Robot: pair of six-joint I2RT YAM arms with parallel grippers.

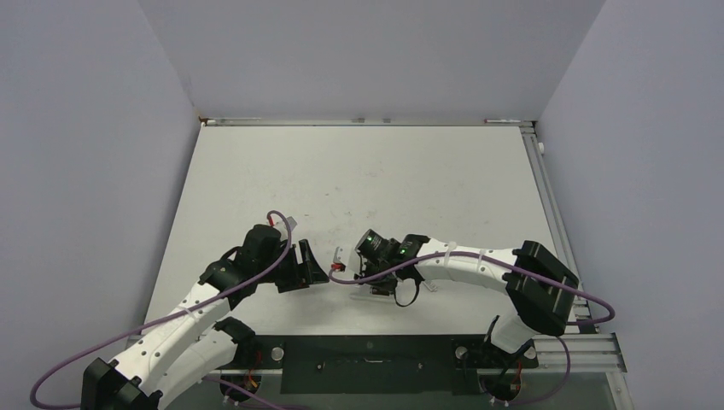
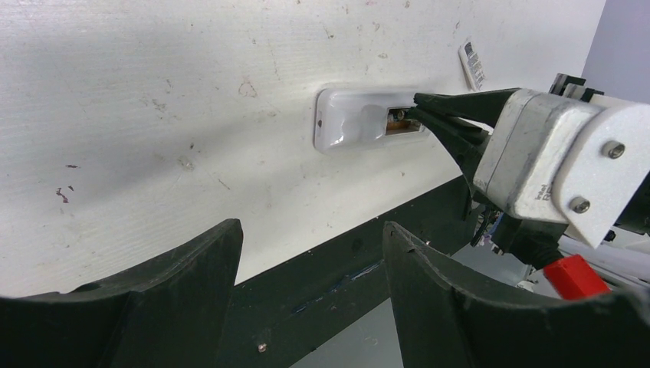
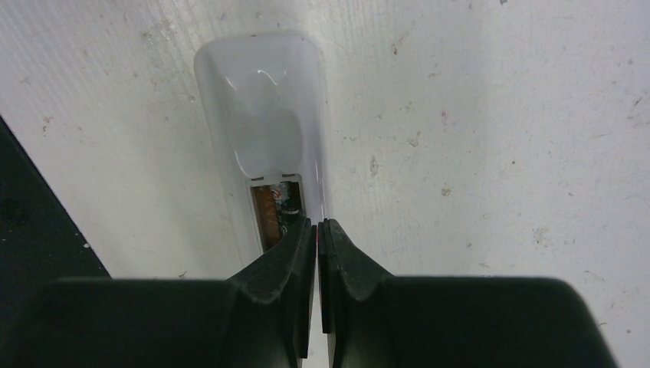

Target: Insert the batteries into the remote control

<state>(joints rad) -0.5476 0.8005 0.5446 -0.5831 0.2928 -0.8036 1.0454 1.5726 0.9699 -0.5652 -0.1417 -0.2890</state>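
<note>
The white remote control [image 2: 354, 127] lies back up on the table, its brownish recess [image 3: 270, 211] open. A dark cylinder that looks like one of the batteries [image 3: 290, 201] lies along the right side of that recess. My right gripper [image 3: 316, 225] is shut with nothing between its pads, and its tips rest at the near end of the recess. In the left wrist view its black fingers [image 2: 448, 107] point into the recess. My left gripper [image 2: 310, 230] hangs open and empty to the left of the remote [image 1: 374, 292], well apart from it.
A small flat white striped piece [image 2: 473, 65] lies on the table beyond the remote. The black base rail [image 1: 367, 363] runs along the table's near edge, just below both grippers. The white table [image 1: 367, 179] stretches toward the far wall.
</note>
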